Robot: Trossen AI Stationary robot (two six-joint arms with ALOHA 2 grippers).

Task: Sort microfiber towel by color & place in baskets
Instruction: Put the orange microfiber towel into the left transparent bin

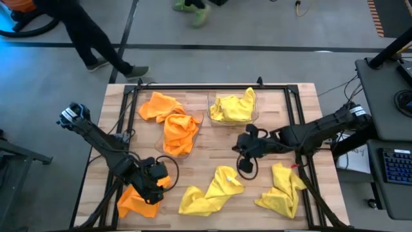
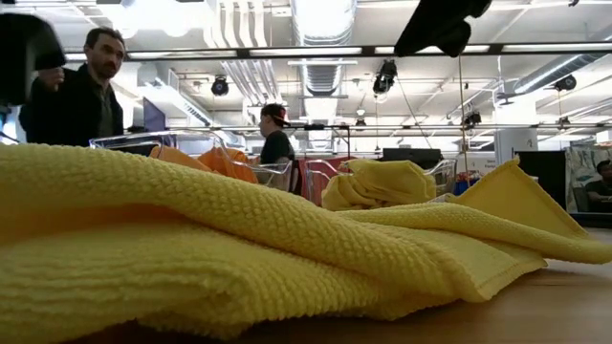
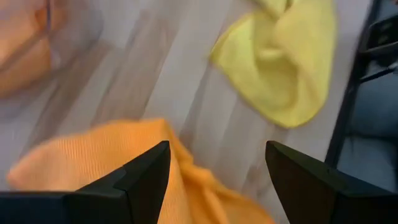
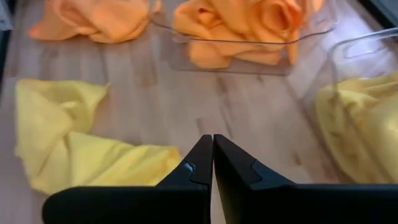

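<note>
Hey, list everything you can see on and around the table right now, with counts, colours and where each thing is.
orange towels: three; one in the left basket, one behind that basket, one at the near left corner.
yellow towels: three; one in the right basket, one near centre front, one near right front.
baskets: two, clear plastic; left basket mid-table, right basket at the back.
frame: one, black, around the table edge.
table: one, light wood.
people: at least three; one in dark clothes walking past the far left.
left gripper: open, over the near-left orange towel.
right gripper: shut, empty, over bare table at centre.
</note>
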